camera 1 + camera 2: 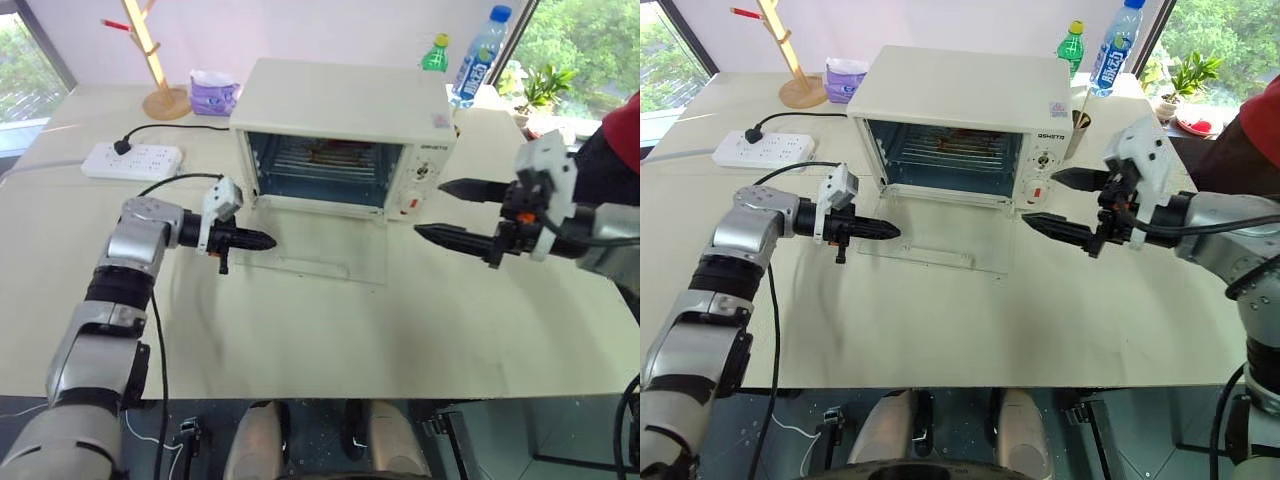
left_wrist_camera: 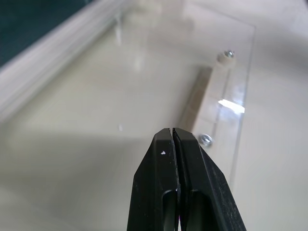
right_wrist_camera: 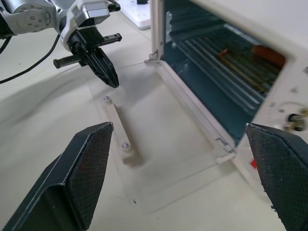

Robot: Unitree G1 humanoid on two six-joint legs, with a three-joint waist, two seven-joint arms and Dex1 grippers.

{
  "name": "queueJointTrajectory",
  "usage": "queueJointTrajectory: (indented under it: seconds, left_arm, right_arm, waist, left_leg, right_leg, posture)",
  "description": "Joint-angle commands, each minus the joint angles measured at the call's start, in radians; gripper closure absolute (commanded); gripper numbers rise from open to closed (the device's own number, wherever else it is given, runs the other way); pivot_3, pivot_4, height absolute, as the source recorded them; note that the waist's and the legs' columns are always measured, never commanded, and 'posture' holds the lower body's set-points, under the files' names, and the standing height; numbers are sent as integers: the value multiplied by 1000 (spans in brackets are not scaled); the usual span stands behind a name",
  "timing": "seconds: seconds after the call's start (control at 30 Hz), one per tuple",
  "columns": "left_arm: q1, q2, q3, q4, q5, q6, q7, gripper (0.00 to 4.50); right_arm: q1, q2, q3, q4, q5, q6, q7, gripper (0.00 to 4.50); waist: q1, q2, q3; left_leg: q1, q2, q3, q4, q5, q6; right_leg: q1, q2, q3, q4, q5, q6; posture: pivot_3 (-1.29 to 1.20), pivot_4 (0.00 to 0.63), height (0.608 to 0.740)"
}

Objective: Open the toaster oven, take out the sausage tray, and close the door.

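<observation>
- On the desk (image 1: 330,330), toward its far side, the toaster oven (image 1: 345,110) is sitting with its front facing the robot.
- The door (image 1: 320,250) is lying fully dropped open, its clear glass panel resting flat on the desk in front of the oven mouth; the long bar handle (image 3: 119,129) is sitting at the door's outer edge.
- The sausage tray (image 1: 958,150) is sitting inside the oven cavity on the wire rack; a reddish sausage (image 3: 269,54) is showing toward the back of it.
- The left gripper (image 1: 262,240) is hovering just above the near left corner of the open door, pointing across toward the right. Its fingers (image 2: 175,168) are pressing together, holding nothing.
- The right gripper (image 1: 440,212) is hanging in the air in front of the oven's knob panel, near the right end of the door, pointing toward the left. Its fingers (image 3: 84,173) are standing wide apart and empty.
- Behind the oven, a blue-capped bottle (image 1: 482,52) and a green bottle (image 1: 436,52) are standing upright.
- Far left on the desk, a white power strip (image 1: 133,160) is lying with a black plug in it; a wooden stand (image 1: 160,70) and a purple tissue pack (image 1: 213,93) are sitting beyond it.
</observation>
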Motion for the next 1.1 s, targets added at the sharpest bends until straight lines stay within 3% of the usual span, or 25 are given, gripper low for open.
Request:
queueJointTrajectory:
  seconds: [0.03,0.23,0.27,0.37,0.57,0.7,0.83,1.1]
  left_arm:
    - [8,8,11,-43,4,-10,47,4451]
    - [44,33,63,-165,-68,95,90,4451]
    - [49,47,79,-204,-93,135,88,4226]
    - [69,109,150,-355,-207,297,73,3229]
    - [72,218,305,-551,-428,582,108,161]
    - [90,249,338,-602,-458,596,156,32]
    - [131,269,345,-647,-471,590,190,32]
    - [195,289,324,-686,-476,552,209,32]
  right_arm:
    - [-29,14,1,-8,-11,-33,-17,0]
    - [-80,57,87,14,-95,-83,-66,0]
    - [-96,70,108,18,-114,-91,-79,0]
    - [-148,114,198,22,-199,-134,-113,0]
    - [-250,237,422,89,-431,-261,-174,0]
    - [-304,291,567,208,-639,-427,-189,0]
    - [-408,391,703,461,-866,-628,-251,0]
    - [-573,545,778,973,-1123,-940,-401,0]
  waist:
    - [0,0,0]
    - [-6,0,0]
    - [-8,0,0]
    - [-12,0,0]
    - [-14,0,0]
    - [-11,0,0]
    - [-25,0,0]
    - [-31,0,0]
  left_leg:
    - [0,0,0,0,0,0]
    - [0,0,0,0,0,0]
    - [0,1,0,0,0,0]
    - [0,1,0,0,0,0]
    - [0,1,0,0,0,0]
    - [0,1,0,0,0,-1]
    - [0,0,0,0,1,-2]
    - [-1,1,0,-1,5,-8]
  right_leg:
    - [0,0,0,0,0,0]
    - [0,0,0,0,0,0]
    - [0,1,0,1,0,0]
    - [-2,1,0,1,0,0]
    - [-1,1,0,1,0,0]
    - [-1,1,0,1,0,0]
    - [-2,1,0,1,0,0]
    - [-2,1,0,1,0,0]
  posture:
    - [0,150,722]
    - [0,150,722]
    - [0,150,722]
    - [0,150,722]
    - [0,150,722]
    - [0,150,722]
    - [0,150,722]
    - [0,150,722]
